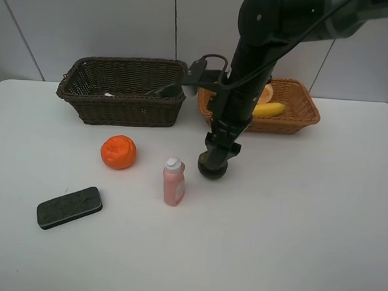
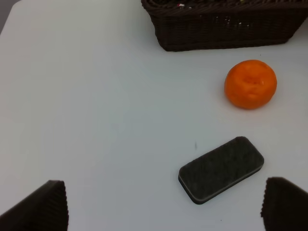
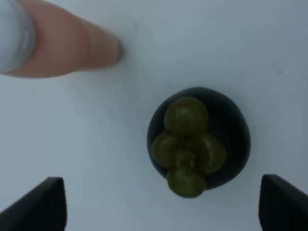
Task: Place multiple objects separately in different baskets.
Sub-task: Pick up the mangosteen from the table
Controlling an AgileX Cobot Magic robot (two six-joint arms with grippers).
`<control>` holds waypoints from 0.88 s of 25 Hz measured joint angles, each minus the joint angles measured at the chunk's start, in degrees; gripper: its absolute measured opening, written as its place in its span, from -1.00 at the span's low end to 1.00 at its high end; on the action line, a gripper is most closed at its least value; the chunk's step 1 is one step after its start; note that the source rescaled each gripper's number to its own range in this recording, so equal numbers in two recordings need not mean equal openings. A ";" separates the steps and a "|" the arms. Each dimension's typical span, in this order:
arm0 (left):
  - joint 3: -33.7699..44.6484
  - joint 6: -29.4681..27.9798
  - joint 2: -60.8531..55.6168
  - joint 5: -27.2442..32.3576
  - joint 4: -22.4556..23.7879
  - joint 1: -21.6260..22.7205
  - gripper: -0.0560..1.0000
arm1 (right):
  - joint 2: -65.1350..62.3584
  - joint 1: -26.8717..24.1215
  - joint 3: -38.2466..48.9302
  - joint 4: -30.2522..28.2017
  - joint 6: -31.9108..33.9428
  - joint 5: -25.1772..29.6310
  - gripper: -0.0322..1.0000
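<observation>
My right gripper [image 1: 217, 157] hangs open just above the dark mangosteen [image 1: 213, 168] at mid-table. In the right wrist view the mangosteen [image 3: 199, 144] lies between the fingertips [image 3: 42, 204], untouched, with the pink bottle [image 3: 57, 43] beside it. The pink bottle [image 1: 174, 181] stands upright left of the mangosteen. Further left lie a wrinkled orange [image 1: 118, 151] and a dark eraser [image 1: 69, 207]. My left gripper [image 2: 166, 211] is open above the table, empty, near the eraser [image 2: 221, 169] and the orange [image 2: 250, 83]. The light basket [image 1: 306, 115] holds a banana [image 1: 269, 110] and a pale peach-tan round item.
The dark brown basket [image 1: 121, 109] stands at the back left, the light one at the back right. A dark item [image 1: 165, 90] lies in the dark basket's right end. The right arm reaches down in front of both baskets.
</observation>
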 joint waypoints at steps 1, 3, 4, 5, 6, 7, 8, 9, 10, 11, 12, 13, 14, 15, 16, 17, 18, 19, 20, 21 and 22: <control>0.00 0.00 0.00 0.00 0.00 0.00 1.00 | 0.60 0.00 0.00 0.00 0.00 -0.93 1.00; 0.00 0.00 0.00 0.00 0.00 0.00 1.00 | 1.42 0.00 0.00 0.12 0.00 -2.18 1.00; 0.00 0.00 0.00 0.00 0.00 0.00 1.00 | 1.80 0.04 0.00 0.11 0.00 -2.74 1.00; 0.00 0.00 0.00 0.00 0.00 0.00 1.00 | 2.15 0.04 0.00 0.11 0.00 -3.20 1.00; 0.00 0.00 0.00 0.00 0.00 0.00 1.00 | 2.50 0.04 0.00 0.06 0.00 -3.73 1.00; 0.00 0.00 0.00 0.00 0.00 0.00 1.00 | 3.01 0.04 0.00 0.06 0.00 -4.18 1.00; 0.00 0.00 0.00 0.00 0.00 0.00 1.00 | 3.50 0.04 0.00 0.06 0.00 -4.59 1.00; 0.00 0.00 0.00 0.00 0.00 0.00 1.00 | 4.10 0.04 0.00 0.06 0.00 -5.01 1.00; 0.00 0.00 0.00 0.00 0.00 0.00 1.00 | 4.57 0.04 0.00 0.06 0.00 -5.36 1.00; 0.00 0.00 0.00 0.00 0.00 0.00 1.00 | 5.14 0.04 0.00 0.01 0.00 -5.59 1.00; 0.00 0.00 0.00 0.00 0.00 0.00 1.00 | 5.70 0.04 0.00 0.01 0.00 -5.87 1.00; 0.00 0.00 0.00 0.00 0.00 0.00 1.00 | 6.15 0.04 0.00 -0.04 0.00 -6.17 1.00; 0.00 0.00 0.00 0.00 0.00 0.00 1.00 | 6.54 0.04 0.00 -0.04 0.00 -6.47 1.00; 0.00 0.00 0.00 0.00 0.00 0.00 1.00 | 7.04 0.04 0.00 -0.04 0.00 -6.60 1.00; 0.00 0.00 0.00 0.00 0.00 0.00 1.00 | 7.43 0.04 0.00 -0.04 0.00 -6.88 1.00; 0.00 0.00 0.00 0.00 0.00 0.00 1.00 | 7.81 0.04 0.00 -0.10 0.00 -7.18 1.00; 0.00 0.00 0.00 0.00 0.00 0.00 1.00 | 8.29 0.04 0.00 -0.10 0.00 -7.59 1.00; 0.00 0.00 0.00 0.00 0.00 0.00 1.00 | 8.76 0.04 0.00 -0.10 0.00 -7.94 1.00; 0.00 0.00 0.00 0.00 0.00 0.00 1.00 | 9.16 0.04 0.00 -0.10 0.00 -8.16 1.00; 0.00 0.00 0.00 0.00 0.00 0.00 1.00 | 9.49 0.04 0.00 -0.10 0.00 -8.34 1.00; 0.00 0.00 0.00 0.00 0.00 0.00 1.00 | 9.75 0.04 0.00 -0.10 0.00 -8.58 1.00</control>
